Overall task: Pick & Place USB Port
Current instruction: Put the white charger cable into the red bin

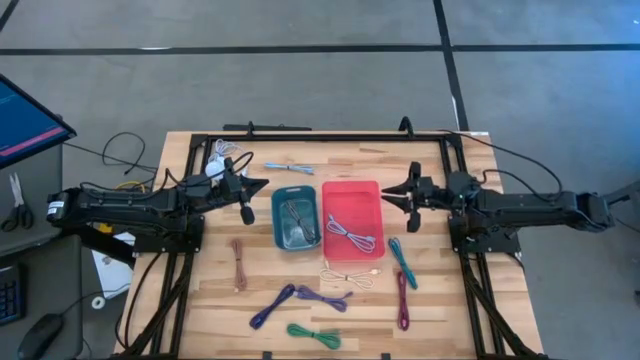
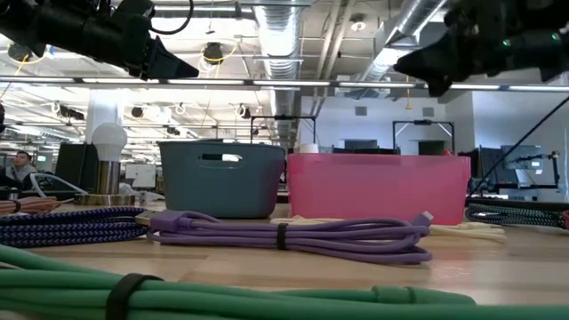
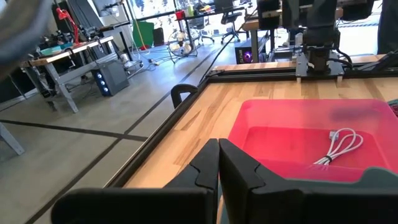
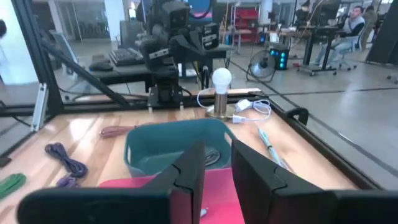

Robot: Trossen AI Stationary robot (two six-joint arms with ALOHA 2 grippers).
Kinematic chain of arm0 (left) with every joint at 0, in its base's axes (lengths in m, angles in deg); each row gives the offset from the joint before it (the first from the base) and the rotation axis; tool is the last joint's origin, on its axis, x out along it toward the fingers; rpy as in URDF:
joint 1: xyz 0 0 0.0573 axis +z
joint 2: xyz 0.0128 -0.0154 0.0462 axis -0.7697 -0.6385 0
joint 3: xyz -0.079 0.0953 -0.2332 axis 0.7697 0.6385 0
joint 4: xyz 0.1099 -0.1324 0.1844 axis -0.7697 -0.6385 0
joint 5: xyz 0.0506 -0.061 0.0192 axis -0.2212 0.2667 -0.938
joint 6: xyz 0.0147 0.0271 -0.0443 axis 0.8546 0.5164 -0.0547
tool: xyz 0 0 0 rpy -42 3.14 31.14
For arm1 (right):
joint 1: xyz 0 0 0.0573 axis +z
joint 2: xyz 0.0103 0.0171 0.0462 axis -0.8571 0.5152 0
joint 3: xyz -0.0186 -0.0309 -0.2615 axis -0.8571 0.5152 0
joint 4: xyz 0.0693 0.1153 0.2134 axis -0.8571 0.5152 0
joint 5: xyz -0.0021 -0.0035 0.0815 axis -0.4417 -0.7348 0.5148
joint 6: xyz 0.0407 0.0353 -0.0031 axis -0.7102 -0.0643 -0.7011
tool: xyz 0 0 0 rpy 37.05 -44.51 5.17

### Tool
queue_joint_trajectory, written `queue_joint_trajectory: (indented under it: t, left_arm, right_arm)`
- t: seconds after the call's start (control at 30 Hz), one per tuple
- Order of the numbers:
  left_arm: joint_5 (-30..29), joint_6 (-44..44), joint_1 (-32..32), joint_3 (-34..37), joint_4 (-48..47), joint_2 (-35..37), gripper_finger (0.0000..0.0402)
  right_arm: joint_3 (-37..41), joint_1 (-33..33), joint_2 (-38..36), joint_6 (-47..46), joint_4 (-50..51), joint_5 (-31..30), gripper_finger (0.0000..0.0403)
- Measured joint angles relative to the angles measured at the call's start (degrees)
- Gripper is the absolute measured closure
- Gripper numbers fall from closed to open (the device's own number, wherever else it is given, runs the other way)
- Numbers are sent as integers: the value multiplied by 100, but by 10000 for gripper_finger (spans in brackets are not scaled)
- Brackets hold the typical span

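Observation:
Several bundled USB cables lie on the wooden table: purple (image 1: 272, 305), green (image 1: 313, 335), maroon (image 1: 403, 300), teal (image 1: 402, 262), cream (image 1: 350, 275) and brown (image 1: 238, 263). A teal bin (image 1: 277, 215) holds a coiled cable. Beside it, a pink bin (image 1: 351, 190) holds a pale cable (image 3: 339, 146). My left gripper (image 1: 262, 185) hangs shut above the table, just left of the teal bin, pointing level. My right gripper (image 1: 390, 195) hovers just right of the pink bin, pointing level. Its fingers (image 4: 217, 149) are slightly apart with nothing between them.
A light-blue cable (image 1: 290, 167) lies behind the bins. At the far left stand a small lamp with a round bulb (image 4: 221, 79) and a white cord (image 1: 225, 150). A black frame (image 1: 320, 137) rims the table. Open wood shows between the loose cables at the near side.

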Motion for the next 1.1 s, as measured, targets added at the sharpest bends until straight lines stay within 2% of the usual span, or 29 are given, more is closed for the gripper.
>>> queue_joint_trajectory:
  t: [0.23, 0.37, 0.5, 0.63, 0.73, 0.8, 0.87, 1.1]
  left_arm:
    - [-23, 0, 1, 0, 92, -1, 390]
    - [-371, 46, 14, -69, 86, -14, 390]
    - [-389, 460, 167, -354, 23, -91, 390]
    - [-388, 817, 552, -838, -698, -294, 392]
    - [-168, 914, 1012, -1187, -1269, -527, 395]
    - [169, 926, 1427, -1339, -1338, -704, 394]
    - [855, 936, 1932, -1464, -1353, -864, 394]
    - [4084, 644, 4014, -1927, -1379, -1557, 394]
  right_arm:
    - [743, -19, -288, -115, -1000, 0, 332]
    - [768, -52, -433, -118, -1038, 0, 332]
    - [768, -48, -446, -119, -1037, 0, 332]
    - [768, -48, -434, -120, -1026, 0, 332]
    - [768, -48, -436, -119, -1017, -2, 332]
    - [768, -48, -433, -119, -1008, -1, 332]
    - [768, -48, -433, -121, -997, -2, 332]
    - [768, -48, -433, -171, -971, -2, 332]
